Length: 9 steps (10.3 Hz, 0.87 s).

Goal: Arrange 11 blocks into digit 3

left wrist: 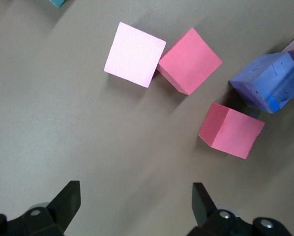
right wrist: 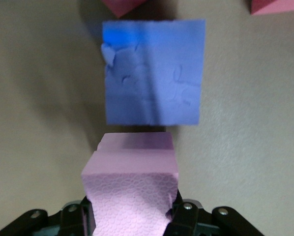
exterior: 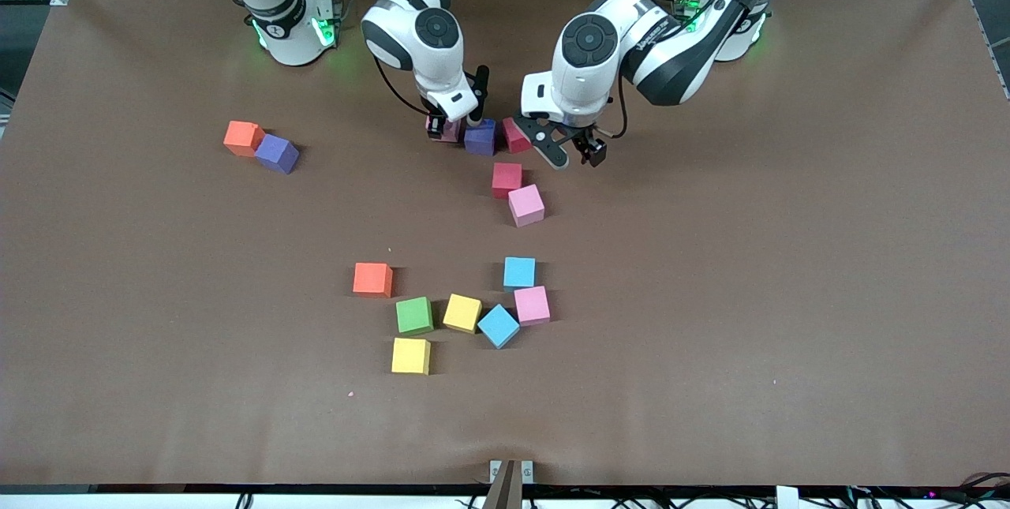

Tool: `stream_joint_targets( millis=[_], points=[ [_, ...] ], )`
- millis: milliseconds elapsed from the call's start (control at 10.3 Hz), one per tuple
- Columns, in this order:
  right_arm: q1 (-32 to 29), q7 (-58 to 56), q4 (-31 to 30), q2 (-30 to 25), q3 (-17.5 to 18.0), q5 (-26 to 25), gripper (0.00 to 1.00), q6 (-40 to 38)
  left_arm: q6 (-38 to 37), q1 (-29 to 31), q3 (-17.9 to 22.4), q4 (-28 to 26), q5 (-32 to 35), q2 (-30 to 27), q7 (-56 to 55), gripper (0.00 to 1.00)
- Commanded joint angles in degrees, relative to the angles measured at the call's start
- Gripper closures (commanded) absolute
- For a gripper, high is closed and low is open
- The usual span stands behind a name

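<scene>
We see the right pincer (exterior: 444,127) clamped on a pink block (right wrist: 131,196), upper centre of frame, close beside a purple block (exterior: 480,137). Left pincer (exterior: 574,152) gapes wide over bare bench (exterior: 789,256). Other blocks (exterior: 465,312) lie scattered mid-frame.

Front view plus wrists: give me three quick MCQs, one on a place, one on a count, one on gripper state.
1. The pink block in the right gripper sits beside which block?
A. purple B. green C. yellow

2. How many yellow blocks are on the table?
A. one B. two C. three

3. The left gripper is:
A. shut on a red block B. open, empty C. shut, empty

Key: 1 A, the purple block is right next to it. 2 B, two yellow blocks show. 3 B, fingers apart over bare table.
</scene>
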Motion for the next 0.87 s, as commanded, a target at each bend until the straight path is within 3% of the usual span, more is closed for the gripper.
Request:
stream_joint_targets(
  millis=[0, 775],
  points=[
    [0.8, 0.0, 2.7, 2.5, -1.9, -2.8, 1.0, -0.2, 0.2, 0.2, -0.4, -0.1, -0.9, 0.0, -0.8, 0.0],
    [2.6, 0.4, 5.2, 5.1, -2.7, -3.4, 1.0, -0.5, 0.9, -0.2, -0.4, -0.1, -0.9, 0.8, -1.4, 0.0]
  ],
)
